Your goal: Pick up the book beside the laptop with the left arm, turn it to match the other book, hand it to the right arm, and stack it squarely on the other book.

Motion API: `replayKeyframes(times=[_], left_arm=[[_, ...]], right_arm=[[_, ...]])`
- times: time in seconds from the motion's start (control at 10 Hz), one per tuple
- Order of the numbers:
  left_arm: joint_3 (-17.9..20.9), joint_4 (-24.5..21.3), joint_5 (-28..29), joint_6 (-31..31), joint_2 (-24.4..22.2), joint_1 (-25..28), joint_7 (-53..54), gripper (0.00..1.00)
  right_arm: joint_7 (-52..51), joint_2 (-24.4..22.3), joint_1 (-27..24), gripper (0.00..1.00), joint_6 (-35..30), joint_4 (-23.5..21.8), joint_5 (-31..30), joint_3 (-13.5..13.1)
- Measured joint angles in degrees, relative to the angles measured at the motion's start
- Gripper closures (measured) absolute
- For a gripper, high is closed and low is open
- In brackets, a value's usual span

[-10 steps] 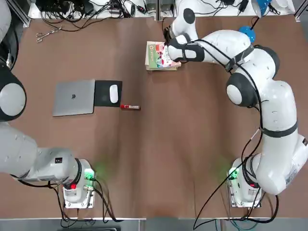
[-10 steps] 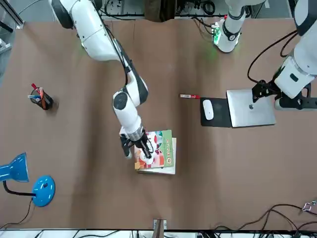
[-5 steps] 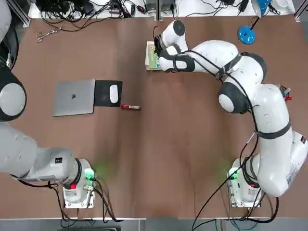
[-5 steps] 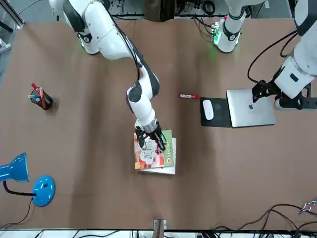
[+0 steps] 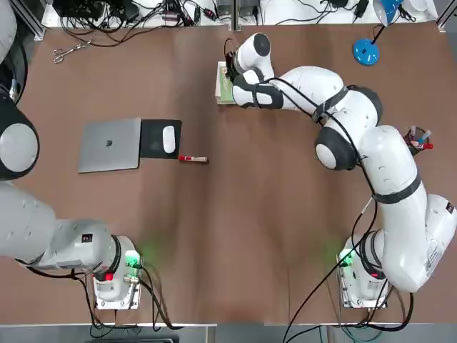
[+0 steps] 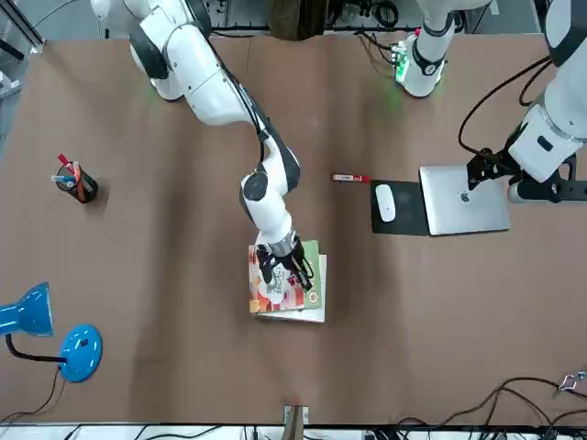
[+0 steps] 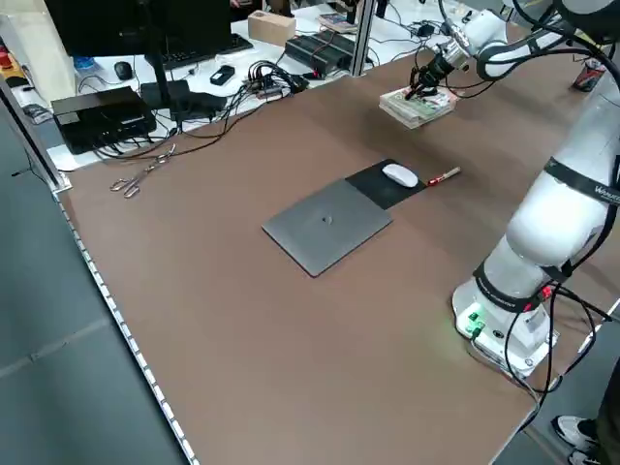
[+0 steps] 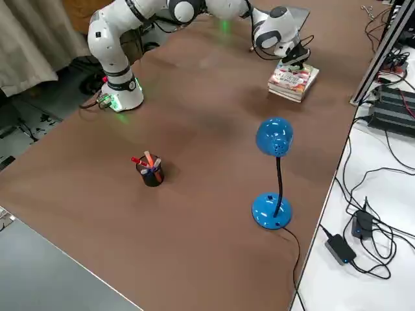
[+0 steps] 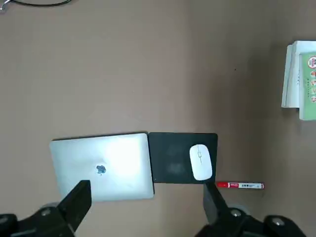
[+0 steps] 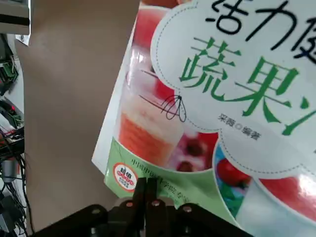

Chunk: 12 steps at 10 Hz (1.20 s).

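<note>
Zero gap, right end effector [image 10: 146, 185].

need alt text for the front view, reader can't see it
The robot's right claw is over the colourful book, stacked on a white one; the laptop, mouse and marker lie toward the picture's right.

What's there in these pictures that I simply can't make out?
- The white-covered paperback underneath: its front, covered in the front view by the colourful green-banded book.
- The colourful cover's title: cut off by the right wrist view's edge.
- Whether the right arm's black gripper touches that cover: the wrist view looks down from above, so any gap is hidden.
</note>
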Motion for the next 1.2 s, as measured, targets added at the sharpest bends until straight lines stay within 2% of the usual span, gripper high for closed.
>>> replayKeyframes(times=[1.2], left_arm=[[0.0,0.0,0.0,0.0,0.2,0.3,0.0,0.00]], right_arm=[[0.0,2.8,-0.4,0.96,0.0,4.8,0.0,-0.6]])
